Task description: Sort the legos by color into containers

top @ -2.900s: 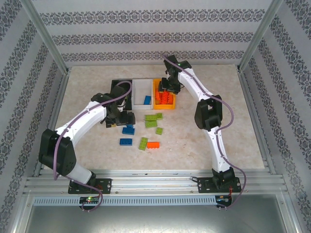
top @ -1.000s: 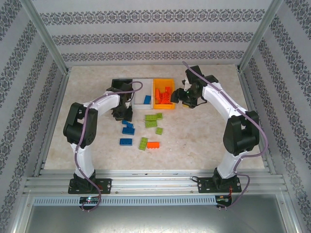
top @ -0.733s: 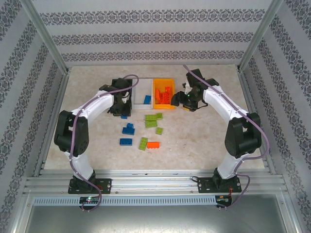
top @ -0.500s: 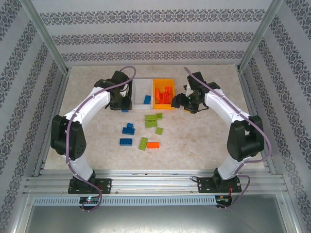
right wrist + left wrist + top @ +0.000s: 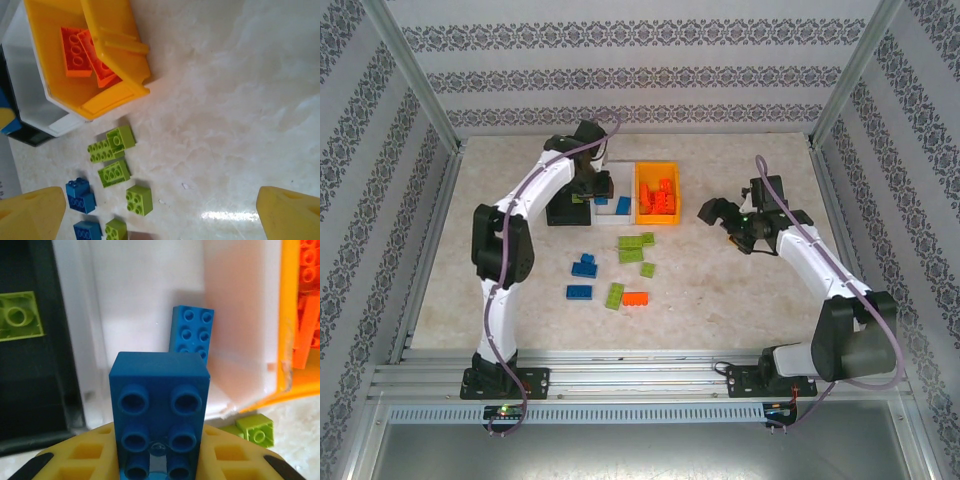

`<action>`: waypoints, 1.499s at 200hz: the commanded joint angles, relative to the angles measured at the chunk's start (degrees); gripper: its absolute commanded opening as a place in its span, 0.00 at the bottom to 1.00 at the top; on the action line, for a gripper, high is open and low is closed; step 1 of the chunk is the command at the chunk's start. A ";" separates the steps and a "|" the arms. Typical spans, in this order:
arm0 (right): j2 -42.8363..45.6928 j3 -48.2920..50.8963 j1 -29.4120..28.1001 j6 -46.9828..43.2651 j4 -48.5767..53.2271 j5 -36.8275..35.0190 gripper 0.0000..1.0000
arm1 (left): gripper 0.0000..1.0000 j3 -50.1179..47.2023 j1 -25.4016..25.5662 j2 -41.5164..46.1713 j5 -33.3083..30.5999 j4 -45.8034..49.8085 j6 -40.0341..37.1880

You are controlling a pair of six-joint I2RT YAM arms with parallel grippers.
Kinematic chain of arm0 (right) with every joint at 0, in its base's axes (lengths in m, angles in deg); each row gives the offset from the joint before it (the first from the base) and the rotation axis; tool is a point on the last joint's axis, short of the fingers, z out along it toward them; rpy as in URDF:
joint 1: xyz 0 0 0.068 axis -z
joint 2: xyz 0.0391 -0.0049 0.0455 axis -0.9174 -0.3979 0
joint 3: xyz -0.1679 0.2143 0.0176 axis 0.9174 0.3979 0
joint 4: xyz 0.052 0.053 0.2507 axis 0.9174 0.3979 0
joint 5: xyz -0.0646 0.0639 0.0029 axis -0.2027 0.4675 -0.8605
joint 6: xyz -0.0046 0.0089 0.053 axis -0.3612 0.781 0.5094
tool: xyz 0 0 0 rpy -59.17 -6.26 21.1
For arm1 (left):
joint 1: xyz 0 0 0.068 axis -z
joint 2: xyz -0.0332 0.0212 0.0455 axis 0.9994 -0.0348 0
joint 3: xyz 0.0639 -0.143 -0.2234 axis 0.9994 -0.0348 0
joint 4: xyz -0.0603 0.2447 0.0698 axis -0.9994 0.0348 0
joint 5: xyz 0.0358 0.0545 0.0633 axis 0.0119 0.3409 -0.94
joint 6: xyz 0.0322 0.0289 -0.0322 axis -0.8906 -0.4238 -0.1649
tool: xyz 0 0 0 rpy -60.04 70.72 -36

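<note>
Left gripper [image 5: 159, 462] is pinched tight on a blue brick [image 5: 159, 405], studs facing the wrist cam. It hangs right over the white bin [image 5: 130, 295], the middle one of the three. A second blue brick [image 5: 193, 332] lies in that bin already. The black bin [image 5: 30, 385] on its left has a lime brick [image 5: 18, 315] in it. The orange bin [image 5: 658, 168] on the right is loaded with orange-red bricks [image 5: 660, 195].

Right gripper [image 5: 728, 226] is off to the right of the orange bin, above bare table [image 5: 770, 300], jaws spread wide with nothing in them.

Loose on the table in front of the bins: a few lime bricks [image 5: 634, 241], a couple of loose blue bricks [image 5: 584, 266] and a single orange-red brick [image 5: 636, 298].
</note>
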 commanded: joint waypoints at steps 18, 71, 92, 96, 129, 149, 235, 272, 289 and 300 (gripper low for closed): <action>3.43 1.49 -0.73 2.07 1.69 1.90 0.98 | 0.29 5.56 -0.01 -4.13 1.16 3.70 -1.68; 6.39 3.40 -1.21 3.39 2.91 0.58 0.98 | 0.36 9.34 0.57 -9.14 2.54 3.81 -0.77; 6.80 3.59 -1.34 3.33 3.41 0.50 0.98 | 0.44 9.77 1.08 -9.29 2.26 3.78 -0.62; 6.76 3.59 -1.35 3.25 3.41 0.56 0.98 | 0.46 9.81 1.07 -9.25 2.22 3.89 -0.69; 6.17 3.50 -1.47 3.02 3.41 1.14 0.98 | 0.52 9.09 1.15 -7.79 1.71 4.00 -0.48; 5.89 3.50 -1.86 2.91 3.07 1.52 0.98 | 0.54 7.91 1.23 -5.77 0.97 3.98 -0.37; -0.49 2.96 -7.75 2.13 -1.24 3.07 0.98 | 0.67 -24.15 2.45 20.00 -2.35 -2.65 1.54; -7.08 -2.57 -12.22 0.66 -0.95 3.79 0.98 | 0.73 -40.17 3.69 27.44 -1.65 -6.06 4.24; -9.79 -5.46 -14.16 0.05 -0.23 3.92 0.98 | 0.75 -43.60 4.68 28.03 -1.54 -7.19 4.62; -11.00 -6.80 -15.22 0.08 -0.24 4.01 0.98 | 0.76 -44.52 5.53 27.64 -2.14 -7.45 4.18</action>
